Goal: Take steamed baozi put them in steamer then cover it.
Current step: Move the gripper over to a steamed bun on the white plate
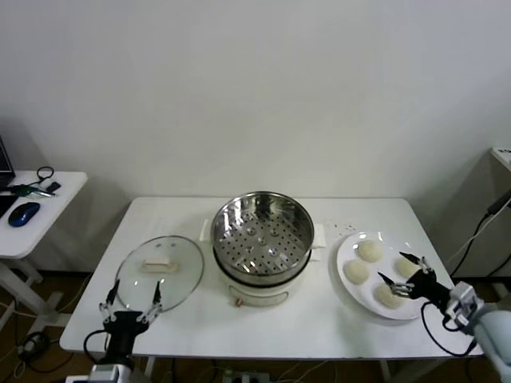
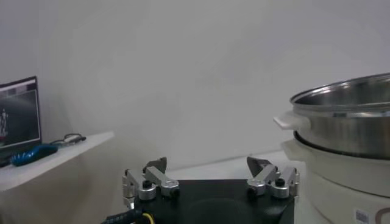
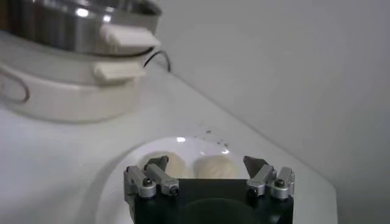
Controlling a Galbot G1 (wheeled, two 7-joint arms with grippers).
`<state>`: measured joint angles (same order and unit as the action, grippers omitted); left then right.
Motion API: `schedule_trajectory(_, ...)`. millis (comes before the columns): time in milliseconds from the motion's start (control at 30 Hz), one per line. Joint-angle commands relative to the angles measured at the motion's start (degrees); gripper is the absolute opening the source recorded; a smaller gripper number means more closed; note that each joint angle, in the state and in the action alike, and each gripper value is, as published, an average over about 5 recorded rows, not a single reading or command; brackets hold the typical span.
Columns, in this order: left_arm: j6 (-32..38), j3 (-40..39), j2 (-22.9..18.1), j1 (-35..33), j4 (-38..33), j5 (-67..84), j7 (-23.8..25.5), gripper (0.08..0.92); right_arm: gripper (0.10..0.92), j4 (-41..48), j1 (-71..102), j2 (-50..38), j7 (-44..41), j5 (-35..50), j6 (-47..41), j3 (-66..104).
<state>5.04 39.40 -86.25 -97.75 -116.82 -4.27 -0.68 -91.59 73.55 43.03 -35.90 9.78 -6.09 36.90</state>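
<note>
On the white tabletop (image 1: pixel 335 319) in the head view, the steamer (image 1: pixel 262 239) sits in the middle. It is a shiny metal pot with a tray full of holes inside and a white base under it. No buns are in it. To its left lies the glass lid (image 1: pixel 160 272) with a cream handle, flat on the tabletop. To its right is a white plate (image 1: pixel 359 295) with four buns (image 1: pixel 369 250) on it. The left gripper (image 1: pixel 130 306) is at the near edge of the tabletop, right by the lid, and its fingers are spread wide with nothing in them. The right gripper (image 1: pixel 403 273) is over the plate, wide too, with its tips on each side of the buns closest to it. It holds nothing. A small side table (image 1: pixel 48 209) at the far left has a blue mouse (image 1: pixel 24 213) on it.

In the left wrist view, the left gripper (image 2: pixel 208 165) is wide and holds nothing. The steamer (image 2: pixel 344 119) stands just beside it, shiny on top and white below. The side table (image 2: pixel 55 157) is farther off.

In the right wrist view, the right gripper (image 3: pixel 206 163) is wide over the plate (image 3: pixel 131 157). Two buns (image 3: pixel 216 166) show between its fingers. The steamer (image 3: pixel 67 55) is farther back on the tabletop.
</note>
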Motion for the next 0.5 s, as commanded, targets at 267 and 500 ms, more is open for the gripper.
schedule_trajectory(267, -1.62, -0.34, -0.42, 0.2, 0.66, 1.96, -0.57, 0.823, 0.823, 18.91, -42.94, -17.56, -25.66, -15.55, 1.22, -38.75)
schedule_trajectory(500, -2.75, -0.21, -0.55, 1.19, 1.1, 1.55, -0.62, 0.823, 0.823, 26.36, -63.31, -13.11, -29.77, -18.44, 2.12, -61.9)
